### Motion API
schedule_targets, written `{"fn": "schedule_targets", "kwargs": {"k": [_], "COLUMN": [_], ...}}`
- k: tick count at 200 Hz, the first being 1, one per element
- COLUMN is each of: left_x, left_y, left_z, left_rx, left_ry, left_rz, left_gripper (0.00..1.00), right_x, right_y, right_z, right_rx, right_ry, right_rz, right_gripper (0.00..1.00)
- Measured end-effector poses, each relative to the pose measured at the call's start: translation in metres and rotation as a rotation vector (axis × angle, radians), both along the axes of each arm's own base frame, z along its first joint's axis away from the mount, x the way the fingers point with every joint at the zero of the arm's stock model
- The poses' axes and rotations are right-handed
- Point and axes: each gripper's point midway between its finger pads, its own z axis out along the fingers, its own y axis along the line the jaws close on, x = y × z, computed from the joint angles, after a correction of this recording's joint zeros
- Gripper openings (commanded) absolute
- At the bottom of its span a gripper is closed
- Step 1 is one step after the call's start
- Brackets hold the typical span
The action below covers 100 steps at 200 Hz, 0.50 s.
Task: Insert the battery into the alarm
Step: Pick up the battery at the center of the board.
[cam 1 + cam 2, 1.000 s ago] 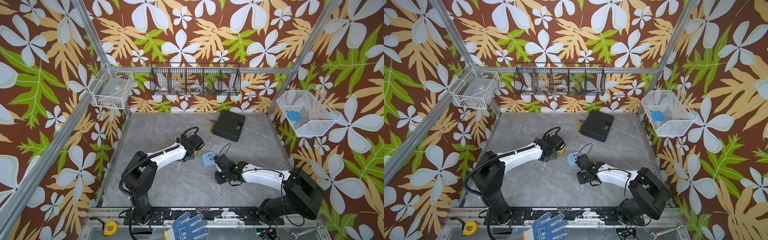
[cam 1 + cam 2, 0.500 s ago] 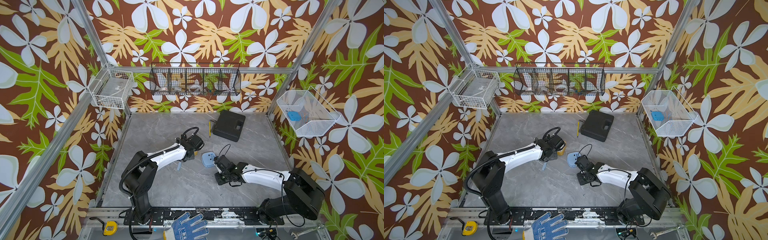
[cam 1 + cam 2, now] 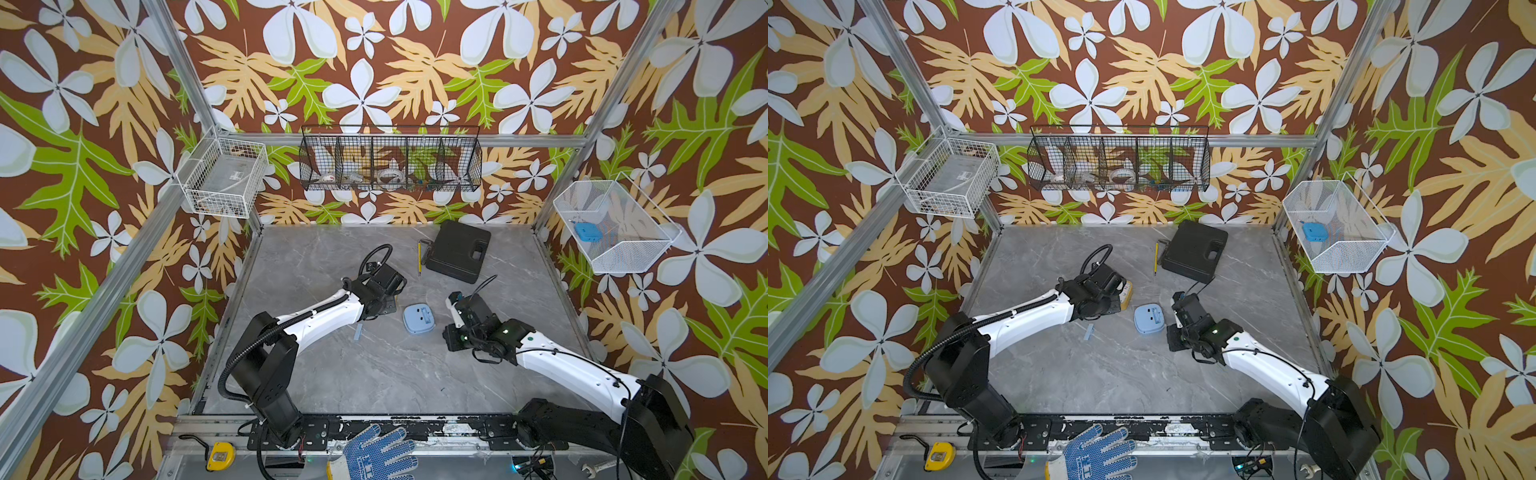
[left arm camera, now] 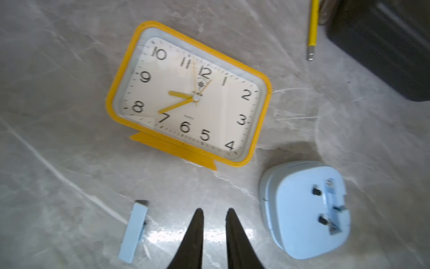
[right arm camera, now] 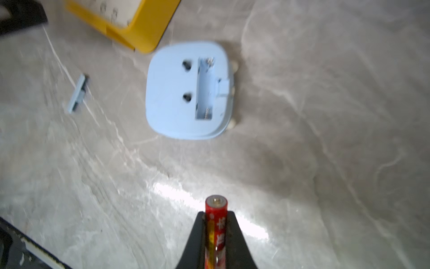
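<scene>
The blue alarm point(image 5: 172, 93) lies face down on the grey table, its empty battery slot point(image 5: 204, 90) facing up. It shows in both top views point(image 3: 418, 319) point(image 3: 1149, 319) between the two arms. My right gripper point(image 5: 216, 213) is shut on a red battery point(image 5: 216, 207), which sticks out past the fingertips; it is held off the table, apart from the alarm. My left gripper point(image 4: 213, 210) stands open a narrow gap with nothing in it, between the alarm point(image 4: 304, 209) and the loose blue slot cover point(image 4: 133, 230).
A yellow clock point(image 4: 188, 93) lies face up next to the alarm, under the left wrist. Behind stand a black case point(image 3: 457, 257) and a yellow pencil point(image 3: 419, 259). Wire baskets hang on the walls. A blue glove point(image 3: 378, 455) lies on the front rail.
My right hand has risen. The left arm has moved slightly; the alarm and the cover have not moved.
</scene>
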Motion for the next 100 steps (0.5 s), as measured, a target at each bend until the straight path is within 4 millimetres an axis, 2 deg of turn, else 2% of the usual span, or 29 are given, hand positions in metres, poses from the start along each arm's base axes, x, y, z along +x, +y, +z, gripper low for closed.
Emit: {"fn": "schedule_targets", "kwargs": {"k": [17,42,71,100], "left_x": [0.000,-0.003,-0.002,-0.004], "left_y": [-0.013,-0.036,-0.060,-0.069], "left_z": [-0.001,-0.002,0.001,0.004], "left_rx": [-0.120,-0.301,-0.444,-0.513], "left_ry": [0.012,0.025,0.041,0.047], "left_rz": [-0.002,-0.005,-0.031,-0.044], "left_gripper": [0.21,0.21,0.21,0.21], "right_x": [0.018,0.041,0.058,0.068], "right_y": [-0.002,0.010,0.024,0.033], "right_z": [0.011,0.021,0.016,0.013], "right_rx": [0.022,0.054,0.088,0.123], "right_ry": [-0.063,-0.159,-0.237,-0.314], "right_rz": [-0.013,0.016,0.058,0.083], "right_gripper": [0.12,0.13,0.13,0.13]}}
